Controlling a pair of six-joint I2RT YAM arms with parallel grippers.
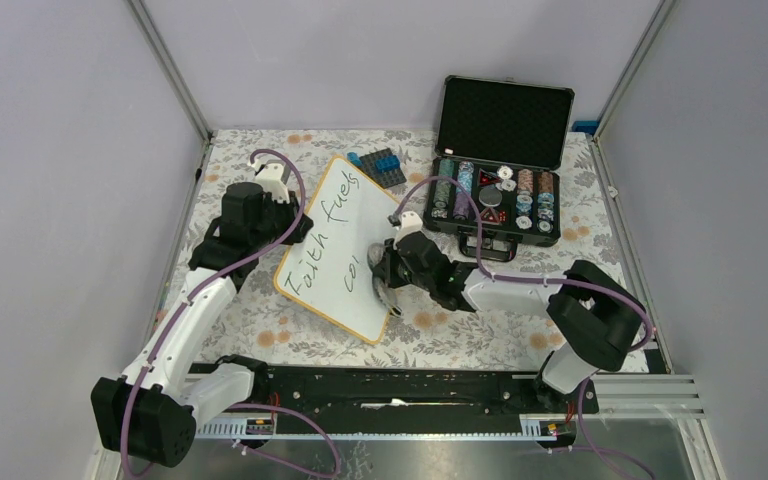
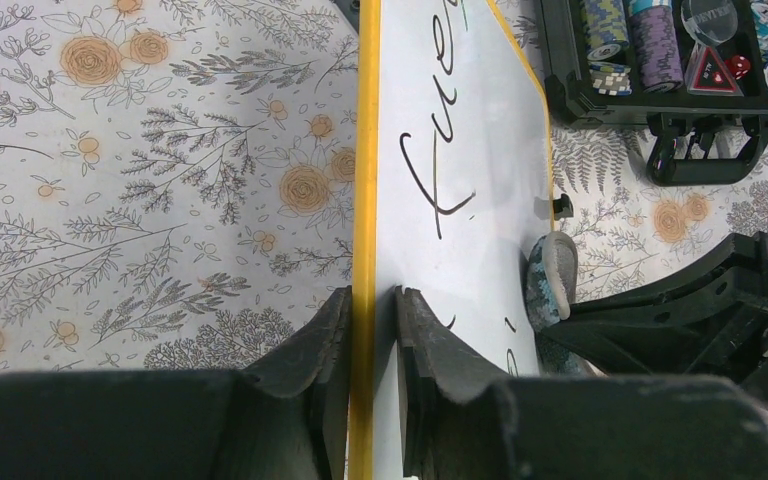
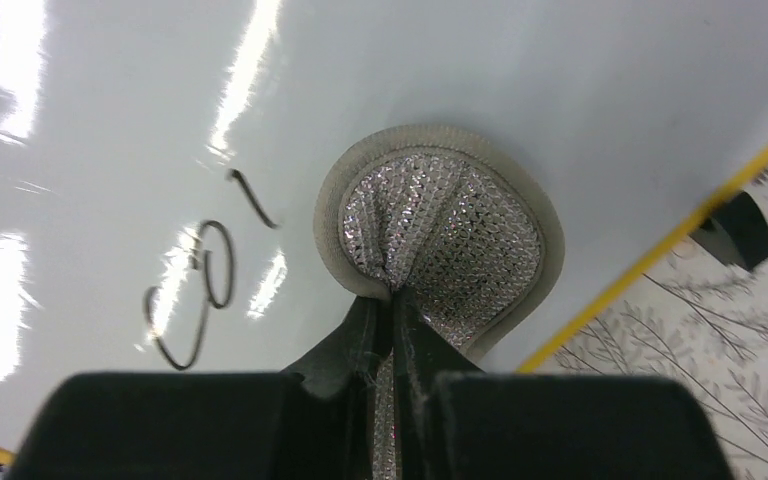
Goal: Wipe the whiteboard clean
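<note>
The whiteboard, white with a yellow rim, lies tilted on the floral tablecloth and bears black handwriting. My left gripper is shut on the board's left rim, seen in the left wrist view, with one finger on each side of it. My right gripper is shut on a round sequined grey wiping pad, which is pressed on the board near its lower right rim. Black marks lie just left of the pad. The pad also shows in the left wrist view.
An open black case of poker chips stands behind the board at the right. A dark block with blue pieces lies by the board's far corner. Grey walls and metal rails enclose the table. A small black clip sits at the board's edge.
</note>
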